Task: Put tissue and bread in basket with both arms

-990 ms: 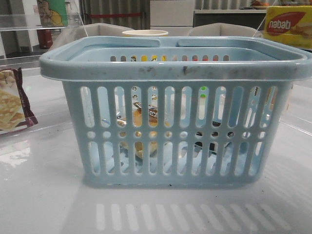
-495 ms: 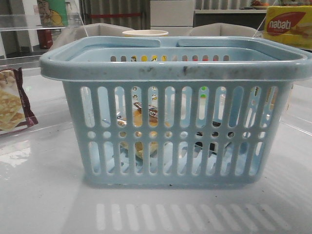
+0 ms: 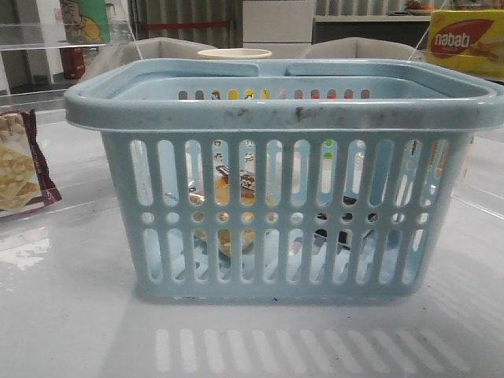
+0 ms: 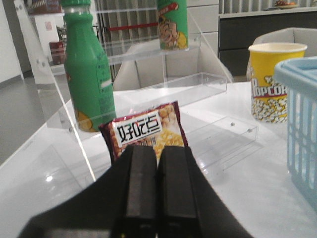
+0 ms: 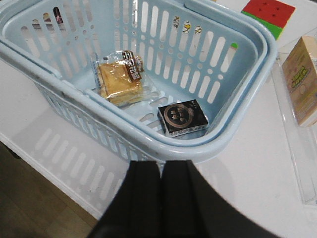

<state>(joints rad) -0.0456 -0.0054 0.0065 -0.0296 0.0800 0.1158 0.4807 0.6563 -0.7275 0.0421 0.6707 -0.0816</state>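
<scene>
The light blue basket (image 3: 283, 110) stands in the middle of the table and fills the front view. The right wrist view shows its inside (image 5: 237, 64). The bread (image 5: 119, 79) in its clear wrapper lies on the basket floor, and a small black tissue pack (image 5: 182, 118) with a round emblem lies beside it. Through the slots in the front view I see the bread (image 3: 228, 189). My right gripper (image 5: 160, 166) is shut and empty, just short of the basket's near rim. My left gripper (image 4: 157, 151) is shut and empty, off to the basket's side (image 4: 302, 124), in front of a maroon cracker packet (image 4: 146, 131).
A green bottle (image 4: 89, 69) and a clear acrylic shelf (image 4: 148, 89) stand behind the cracker packet, which also shows in the front view (image 3: 20, 169). A yellow popcorn cup (image 4: 271, 79) stands by the basket. A yellow box (image 3: 465, 39), a red-green box (image 5: 267, 12) and a tan box (image 5: 304, 79) lie to the right.
</scene>
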